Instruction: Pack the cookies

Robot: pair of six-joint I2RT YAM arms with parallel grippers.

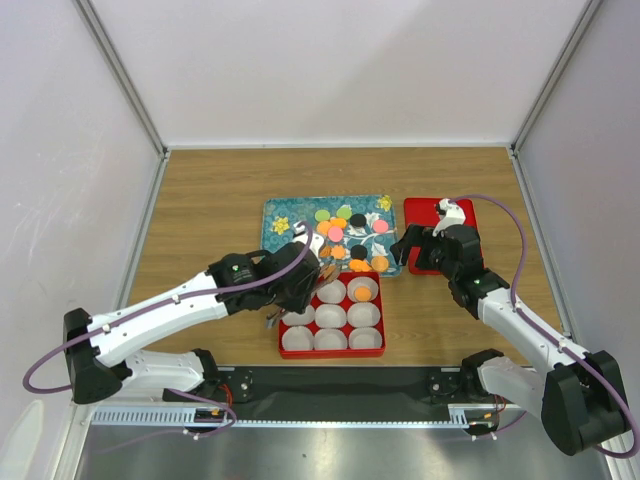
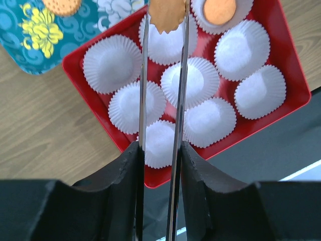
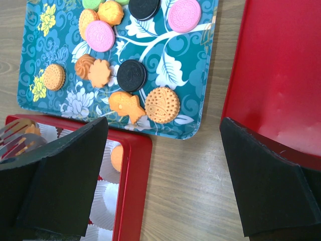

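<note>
Any marks pressed into the cookies [image 3: 132,75] are too small to read. Most of them lie loose on the teal tray [image 1: 285,212] printed with yellow flowers: orange ones in round, flower and fish shapes, two pink, two black, and two green ones at the tray's 12 o'clock edge in the right wrist view.

At 6 o'clock of that tray, on the wooden worktop [image 1: 200,200], sits a red box [image 2: 293,85] lined with white pleated paper cups [image 2: 111,63], set three by three. The cup in the box's 1 o'clock corner, seen from above, holds one orange cookie [image 2: 219,9]. The other cups that can be seen are bare white.

The left claw [image 2: 166,22] has its thin metal blades clenched on a scalloped cookie [image 2: 167,14], tan-orange, which hangs over the cups of the box's 12 o'clock row.

A flat red tray [image 3: 271,75] lies at 3 o'clock of the teal tray. The right claw [image 3: 163,138] is released, its black fingers spread wide over the gap between the teal tray and the red tray, grasping nothing.
</note>
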